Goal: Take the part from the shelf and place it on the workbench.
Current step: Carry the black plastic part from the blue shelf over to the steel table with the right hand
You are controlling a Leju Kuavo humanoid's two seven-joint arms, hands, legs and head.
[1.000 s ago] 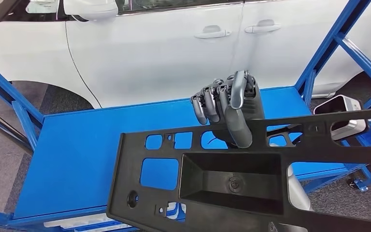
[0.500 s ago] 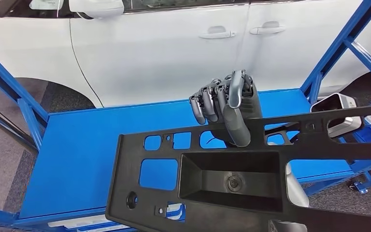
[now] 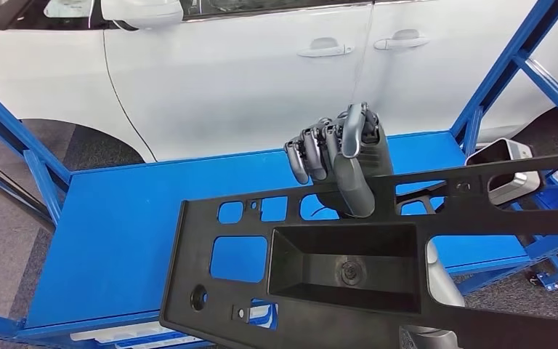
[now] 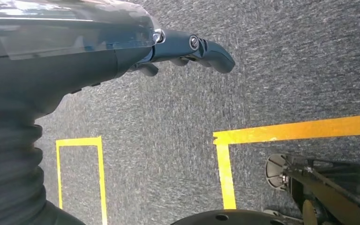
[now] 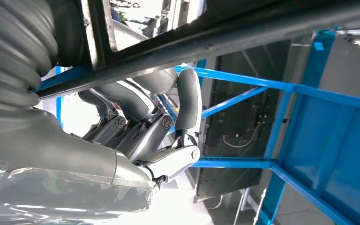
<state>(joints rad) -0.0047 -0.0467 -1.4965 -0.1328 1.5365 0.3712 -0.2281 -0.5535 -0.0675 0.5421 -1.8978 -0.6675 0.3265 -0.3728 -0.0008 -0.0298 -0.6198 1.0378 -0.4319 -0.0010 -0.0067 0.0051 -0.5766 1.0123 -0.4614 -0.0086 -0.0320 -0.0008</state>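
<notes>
From my head, I see my right hand (image 3: 341, 163) holding the big black part (image 3: 378, 269) up over the blue shelf (image 3: 116, 225), in front of a white car (image 3: 247, 73). My left wrist shows my left hand (image 4: 187, 49) over grey floor (image 4: 168, 126) with yellow lines (image 4: 290, 129), fingers out, holding nothing. My right wrist shows my fingers (image 5: 140, 126) curled by the part's black edge.

A big white car (image 3: 261, 73) stands on a grey carpet floor (image 4: 178, 122) with yellow lines (image 4: 300, 129) on it.
</notes>
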